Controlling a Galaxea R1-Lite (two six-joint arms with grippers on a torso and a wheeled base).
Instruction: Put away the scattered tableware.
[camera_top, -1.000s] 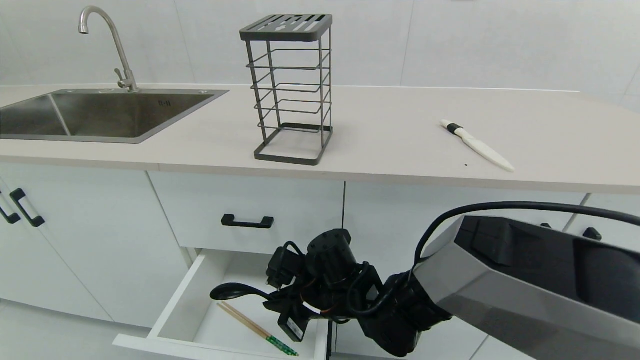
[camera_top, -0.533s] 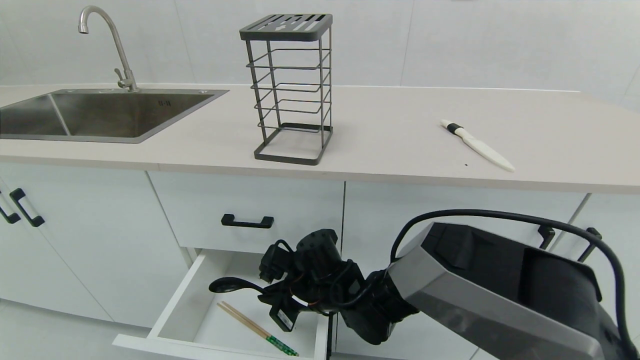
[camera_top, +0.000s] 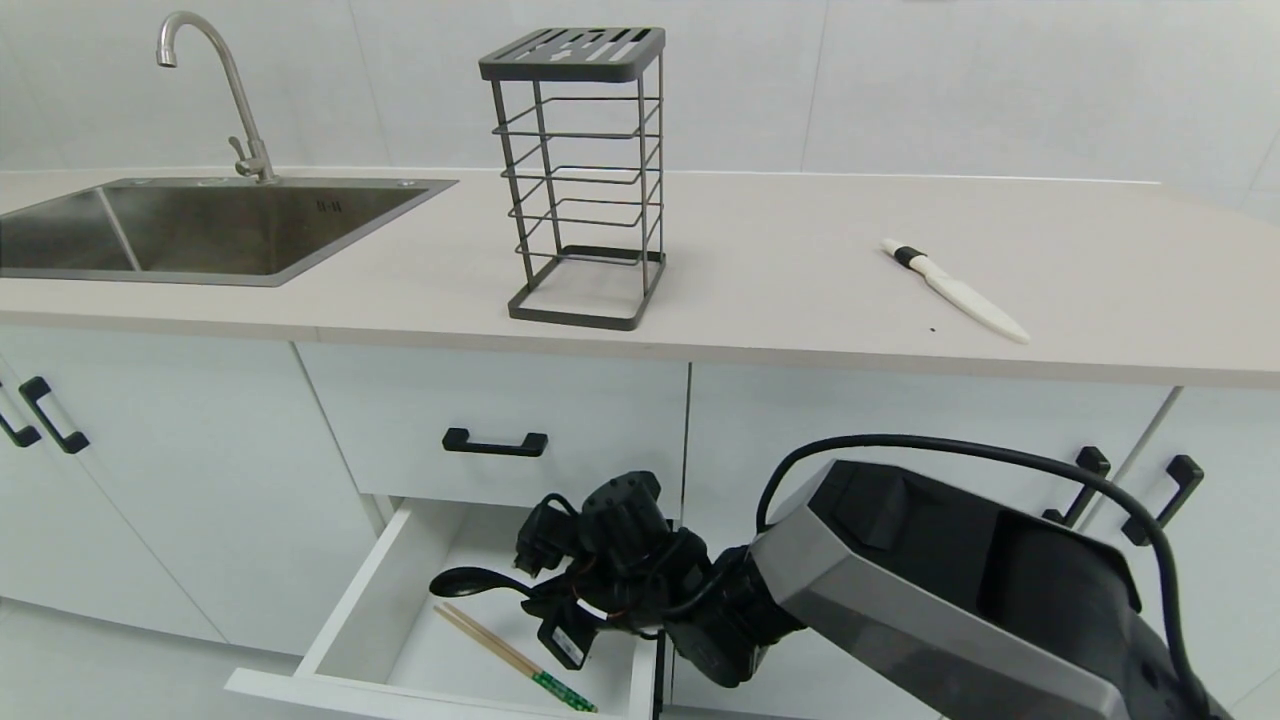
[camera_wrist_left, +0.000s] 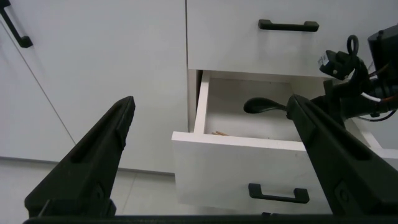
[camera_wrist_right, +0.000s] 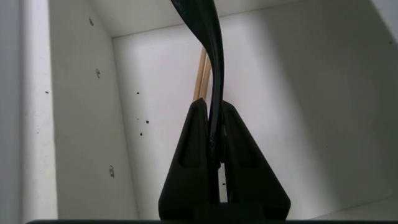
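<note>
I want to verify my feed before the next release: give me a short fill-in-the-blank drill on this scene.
1. The right pincer is shut on a black ____.
2. Inside the open drawer lies a pair of wooden ____ with green tips.
3. The knife lies on the countertop, to the ____ of the wire rack.
4. The left pincer is ____.

Missing words: spoon; chopsticks; right; open.
</note>
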